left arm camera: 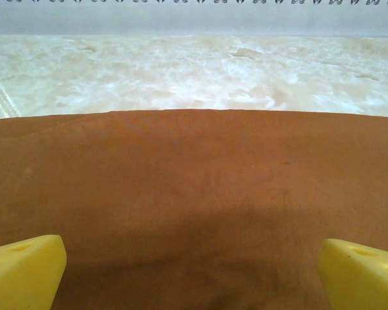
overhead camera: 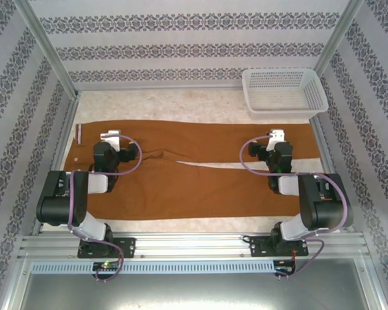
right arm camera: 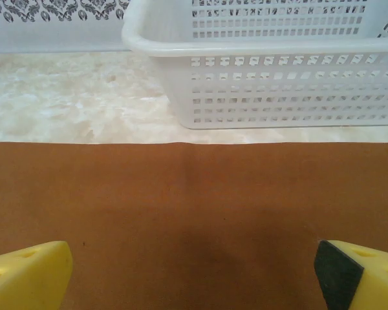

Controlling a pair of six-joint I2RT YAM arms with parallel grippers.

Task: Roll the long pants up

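Observation:
The long pants (overhead camera: 200, 187) lie flat across the table, rust-brown, waistband at the left and both legs running right with a thin gap between them. My left gripper (overhead camera: 110, 137) hovers over the waist end, open, with nothing between its yellow fingers (left arm camera: 26, 271); the brown cloth (left arm camera: 194, 194) spreads below it. My right gripper (overhead camera: 276, 136) is over the far leg near the hem end, also open, its yellow fingers (right arm camera: 29, 274) wide apart above flat cloth (right arm camera: 194, 213).
A white plastic basket (overhead camera: 284, 93) stands at the back right, just beyond the pants' far edge, and appears close ahead as the basket (right arm camera: 265, 71) in the right wrist view. Patterned walls enclose the pale marbled table (overhead camera: 181, 103).

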